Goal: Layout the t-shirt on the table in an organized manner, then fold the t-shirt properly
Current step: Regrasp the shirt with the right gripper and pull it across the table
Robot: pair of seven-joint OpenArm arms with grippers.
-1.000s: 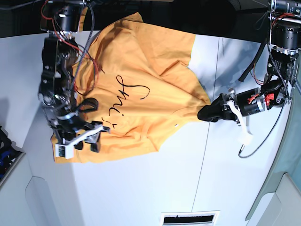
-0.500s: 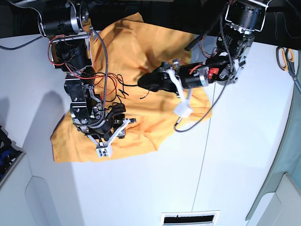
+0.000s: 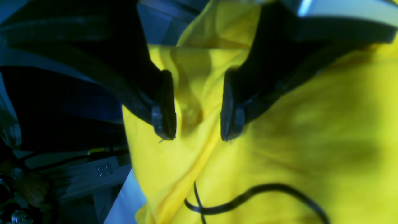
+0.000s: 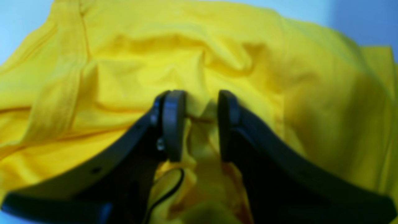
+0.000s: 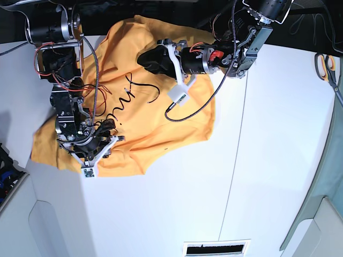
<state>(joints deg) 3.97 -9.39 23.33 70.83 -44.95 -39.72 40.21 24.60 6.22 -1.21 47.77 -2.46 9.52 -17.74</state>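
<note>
Lying bunched near the counter's [image 5: 177,214] far-left corner, t-shirt [image 5: 139,96] long axis slanted. Right fingers [image 4: 174,124] straddling a raised fold, gap showing, nip unconfirmed; left fingers [image 3: 163,109] parted over cloth, grasping nothing. Right arm nearer the near hem.

Black handwritten scrawl on the t-shirt [image 5: 161,107] is illegible.

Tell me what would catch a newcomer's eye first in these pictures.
The bright orange-yellow t-shirt dominates, lying rumpled on the white table toward its far left. Only the right arm is on it: the left end effector hovers open and empty above the fabric, and the right end effector has a fold between its pads.
</note>
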